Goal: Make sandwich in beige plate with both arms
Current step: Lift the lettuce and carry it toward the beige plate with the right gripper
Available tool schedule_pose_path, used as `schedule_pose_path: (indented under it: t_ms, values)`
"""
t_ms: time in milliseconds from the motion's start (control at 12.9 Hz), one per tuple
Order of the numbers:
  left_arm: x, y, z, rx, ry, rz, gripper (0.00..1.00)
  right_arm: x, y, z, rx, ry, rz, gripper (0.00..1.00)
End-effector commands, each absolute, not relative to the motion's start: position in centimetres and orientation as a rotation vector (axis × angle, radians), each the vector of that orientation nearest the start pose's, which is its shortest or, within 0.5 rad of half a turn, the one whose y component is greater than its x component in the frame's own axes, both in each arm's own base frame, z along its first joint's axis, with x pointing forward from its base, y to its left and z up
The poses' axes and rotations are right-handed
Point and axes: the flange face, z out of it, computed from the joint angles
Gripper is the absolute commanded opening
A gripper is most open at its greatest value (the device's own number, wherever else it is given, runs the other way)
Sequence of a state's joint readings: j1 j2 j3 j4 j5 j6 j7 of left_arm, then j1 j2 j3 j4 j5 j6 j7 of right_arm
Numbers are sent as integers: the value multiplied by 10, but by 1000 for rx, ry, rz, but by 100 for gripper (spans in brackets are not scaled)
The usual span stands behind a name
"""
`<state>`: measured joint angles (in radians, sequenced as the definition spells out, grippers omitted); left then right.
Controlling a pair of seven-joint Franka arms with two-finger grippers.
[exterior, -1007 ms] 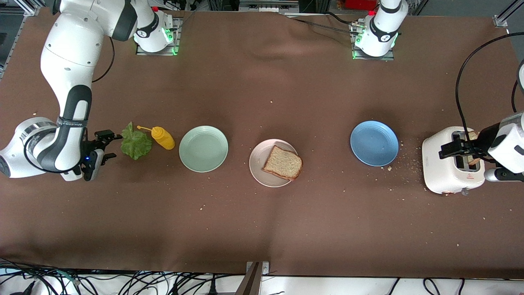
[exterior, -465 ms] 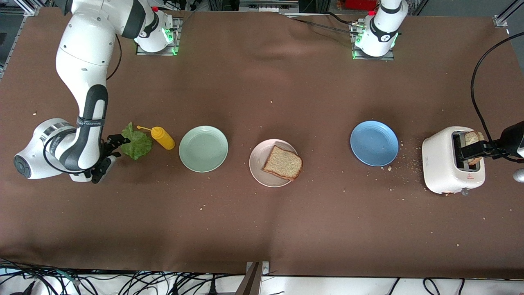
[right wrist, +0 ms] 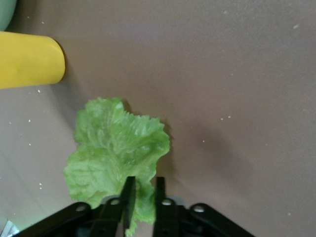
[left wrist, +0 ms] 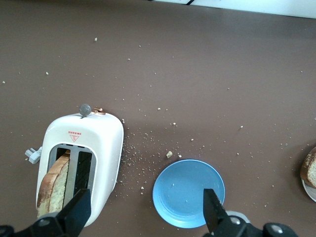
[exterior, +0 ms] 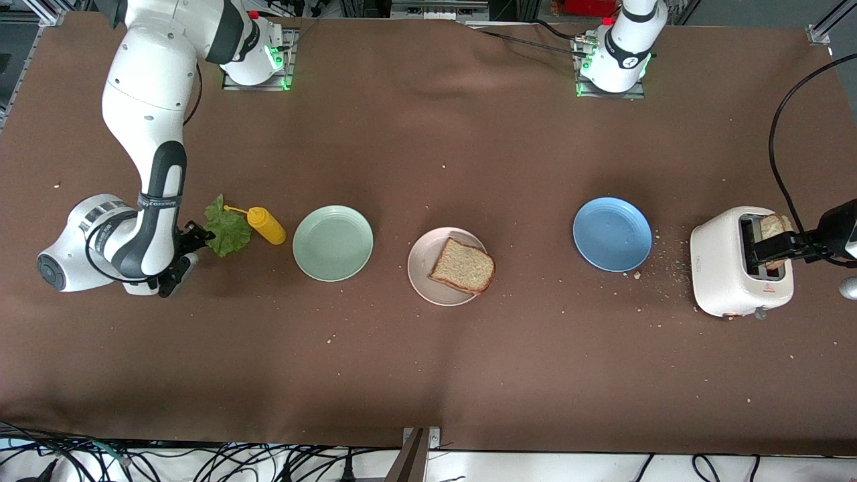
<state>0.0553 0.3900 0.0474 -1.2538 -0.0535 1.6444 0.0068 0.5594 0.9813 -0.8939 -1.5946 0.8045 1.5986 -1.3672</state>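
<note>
Now beige plate (exterior: 428, 284) holds bread (exterior: 463, 266); right gripper (right wrist: 142, 195) pinches lettuce (right wrist: 116, 153); left gripper (left wrist: 143, 212) spread.

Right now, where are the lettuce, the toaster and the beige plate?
lettuce leaf (right wrist: 116, 148), right wrist view, middle of leaf.
toaster (exterior: 726, 268), front view, its white side.
beige plate (exterior: 422, 268), front view, bare rim.

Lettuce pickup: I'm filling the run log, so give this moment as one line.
right hand: shut on lettuce leaf | left hand: open over toaster | beige plate: one bread slice
</note>
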Motion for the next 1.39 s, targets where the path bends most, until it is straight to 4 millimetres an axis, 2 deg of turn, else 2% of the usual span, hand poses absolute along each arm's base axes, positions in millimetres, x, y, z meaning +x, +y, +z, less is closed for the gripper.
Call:
schedule_pose_path:
  t_ms: [0, 77, 310, 387, 620, 775, 852, 1007, 1085, 1162, 1317]
  values:
    - [676, 61, 538, -3157, -156, -7, 100, 616, -69, 173, -2484, -1056, 508, 0]
    - [676, 61, 538, -3157, -154, -7, 100, 620, -70, 179, -2490, -1068, 503, 0]
    - [675, 66, 539, -3158, -161, -10, 100, 641, -75, 225, -2522, -1165, 554, 0]
    - [675, 66, 538, -3157, -161, -7, 100, 645, -78, 244, -2530, -1165, 562, 0]
    - [675, 65, 538, -3157, -159, -7, 100, 658, -70, 313, -2562, -1224, 607, 0]
    - [675, 66, 538, -3157, -161, -7, 100, 652, -67, 353, -2555, -1210, 631, 0]
    - [676, 66, 537, -3157, -161, -7, 100, 649, -58, 380, -2583, -1215, 633, 0]
    - [675, 66, 538, -3157, -161, -7, 100, 636, -16, 440, -2649, -1271, 646, 0]
    - [675, 66, 538, -3157, -161, -7, 100, 627, 6, 459, -2654, -1282, 659, 0]
    - [675, 66, 538, -3157, -161, -7, 100, 620, 25, 475, -2658, -1305, 655, 0]
    - [675, 66, 538, -3155, -161, -7, 100, 615, 58, 489, -2663, -1340, 591, 0]
